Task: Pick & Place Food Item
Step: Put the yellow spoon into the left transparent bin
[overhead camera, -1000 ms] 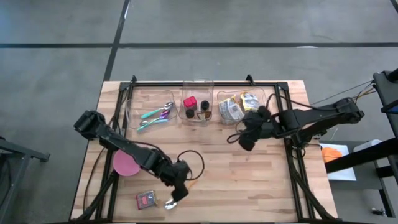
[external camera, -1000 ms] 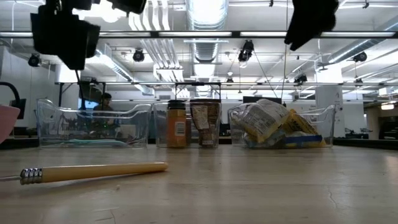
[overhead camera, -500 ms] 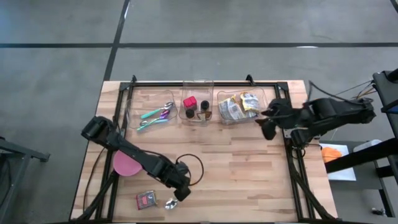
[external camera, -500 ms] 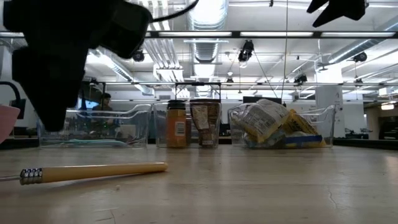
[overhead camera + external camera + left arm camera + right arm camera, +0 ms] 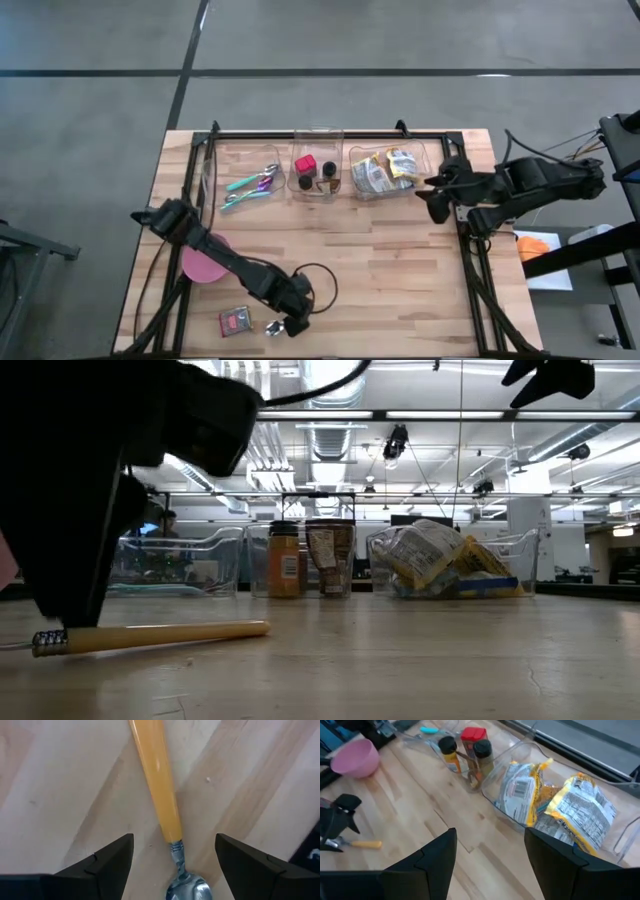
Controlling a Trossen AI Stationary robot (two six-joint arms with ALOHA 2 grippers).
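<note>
Spread wide, my left gripper (image 5: 172, 851) hangs low over the yellow-handled metal spoon (image 5: 159, 800) lying on the wooden table (image 5: 400, 270), gripping nothing. Farther off, my right gripper (image 5: 436, 199) waits open and empty beside the clear plastic bin (image 5: 385, 172) holding crinkled yellow-and-white snack packets (image 5: 580, 810).

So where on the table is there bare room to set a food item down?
The broad wood between the snack bin and the front edge is free. It is crowded front-left: pink bowl, small packet, and the left pincer over the spoon.
</note>
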